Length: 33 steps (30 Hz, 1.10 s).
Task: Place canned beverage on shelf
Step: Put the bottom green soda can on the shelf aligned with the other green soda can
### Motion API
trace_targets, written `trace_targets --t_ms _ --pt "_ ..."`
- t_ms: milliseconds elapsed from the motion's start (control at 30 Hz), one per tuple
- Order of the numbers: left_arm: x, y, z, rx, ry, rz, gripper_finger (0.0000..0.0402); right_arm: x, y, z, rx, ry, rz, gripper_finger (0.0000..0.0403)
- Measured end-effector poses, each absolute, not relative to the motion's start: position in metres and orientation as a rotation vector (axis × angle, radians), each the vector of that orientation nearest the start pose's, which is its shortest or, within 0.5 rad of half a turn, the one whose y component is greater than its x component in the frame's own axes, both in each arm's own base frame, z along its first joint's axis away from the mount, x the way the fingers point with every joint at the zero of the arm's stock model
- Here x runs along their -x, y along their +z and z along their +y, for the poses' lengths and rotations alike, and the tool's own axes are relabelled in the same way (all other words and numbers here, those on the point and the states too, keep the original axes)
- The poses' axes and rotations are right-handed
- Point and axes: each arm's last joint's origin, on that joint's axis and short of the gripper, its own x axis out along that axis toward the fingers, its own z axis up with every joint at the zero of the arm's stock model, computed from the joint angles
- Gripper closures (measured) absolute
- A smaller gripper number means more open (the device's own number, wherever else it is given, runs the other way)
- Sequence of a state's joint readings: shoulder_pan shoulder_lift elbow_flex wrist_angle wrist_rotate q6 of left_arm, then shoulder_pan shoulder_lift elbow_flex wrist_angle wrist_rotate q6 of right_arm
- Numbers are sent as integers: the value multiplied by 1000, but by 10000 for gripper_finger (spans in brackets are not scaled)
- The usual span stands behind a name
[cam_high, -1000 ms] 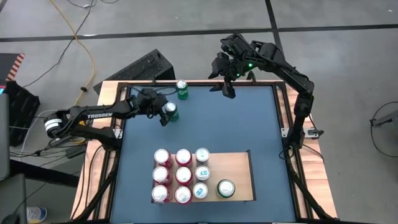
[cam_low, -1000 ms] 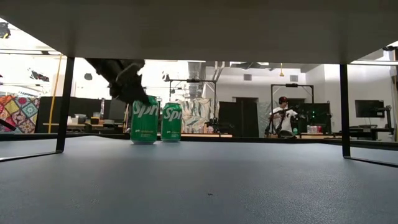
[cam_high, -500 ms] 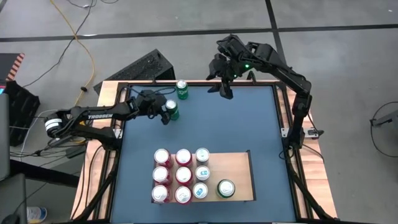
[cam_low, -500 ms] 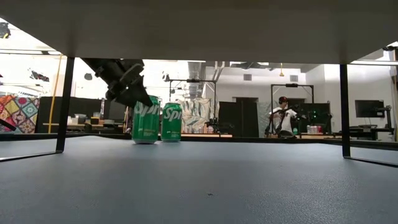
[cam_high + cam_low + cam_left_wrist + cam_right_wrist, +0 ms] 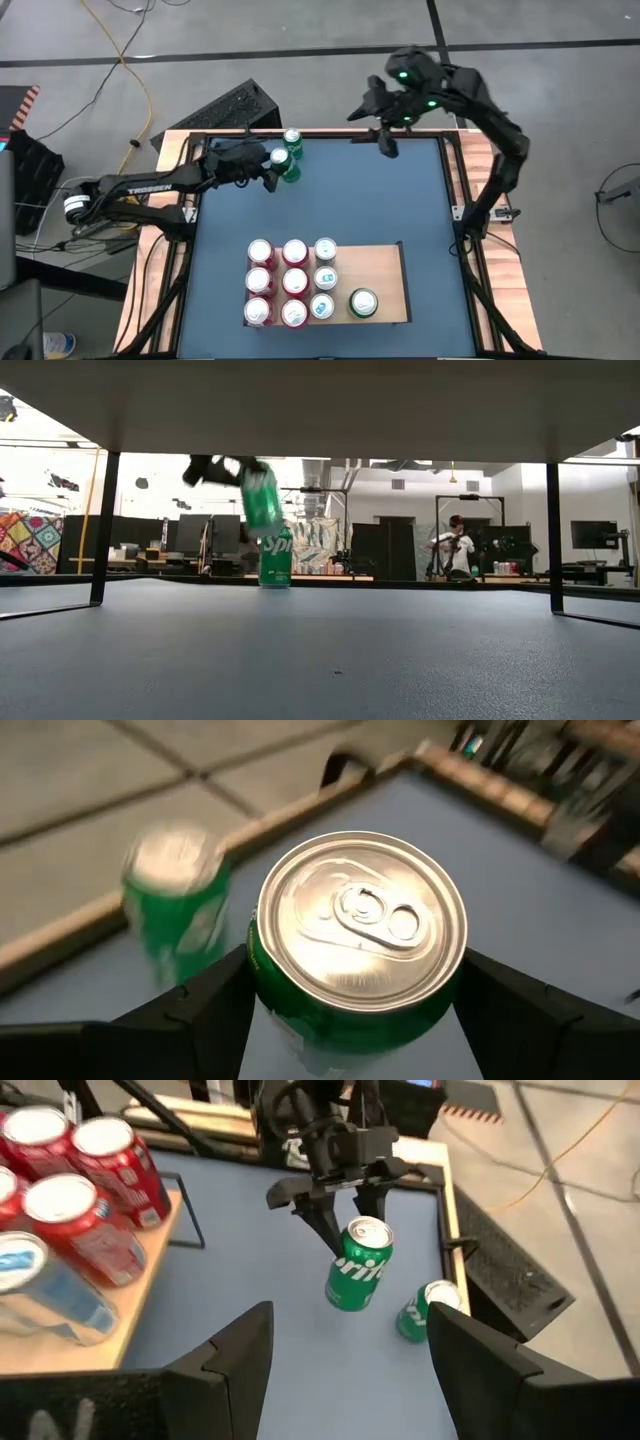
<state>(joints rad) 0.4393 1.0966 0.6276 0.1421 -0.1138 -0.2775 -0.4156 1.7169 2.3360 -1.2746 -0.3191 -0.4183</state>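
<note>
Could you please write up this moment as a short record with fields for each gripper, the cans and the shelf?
left gripper: shut on the held green can, lifted off the table and tilted
right gripper: open, empty, above the table's far edge
second green can: standing on the blue table at its far edge
shelf: pale board at the table's near side
cans on shelf: three rows of three, red and pale blue, plus one green can beside them

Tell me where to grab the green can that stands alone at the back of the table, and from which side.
Grip the standing green can across its round side wall, about mid-height, coming in level from the table's open middle. It stands upright near the back rail, so the wall offers two opposed faces. The left gripper already holds a tilted green can close beside it, so the right gripper, open, probably has the clearer path.
</note>
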Motion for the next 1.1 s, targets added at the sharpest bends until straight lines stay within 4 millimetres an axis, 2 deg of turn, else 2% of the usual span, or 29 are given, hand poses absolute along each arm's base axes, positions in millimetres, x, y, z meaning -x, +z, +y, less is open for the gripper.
trace_targets --t_ms 133,333,467,600,833,1000,1100 --pt "-220 292 89 287 567 180 128 -257 509 -101 159 32 599 155" --pt "-237 362 57 165 506 122 128 -236 513 -82 145 74 649 155" --pt "-254 392 40 92 493 137 128 -226 518 -71 157 96 642 155" --pt "-281 409 26 73 446 167 128 -217 524 -62 156 108 615 155" --pt "-338 420 -3 -15 321 316 128 -206 529 -54 107 -7 622 155" --pt "-359 428 -23 -50 247 403 128 -201 527 -52 29 -33 659 155" --pt "-358 439 -35 -93 243 384 122 -204 522 -48 34 13 696 155"
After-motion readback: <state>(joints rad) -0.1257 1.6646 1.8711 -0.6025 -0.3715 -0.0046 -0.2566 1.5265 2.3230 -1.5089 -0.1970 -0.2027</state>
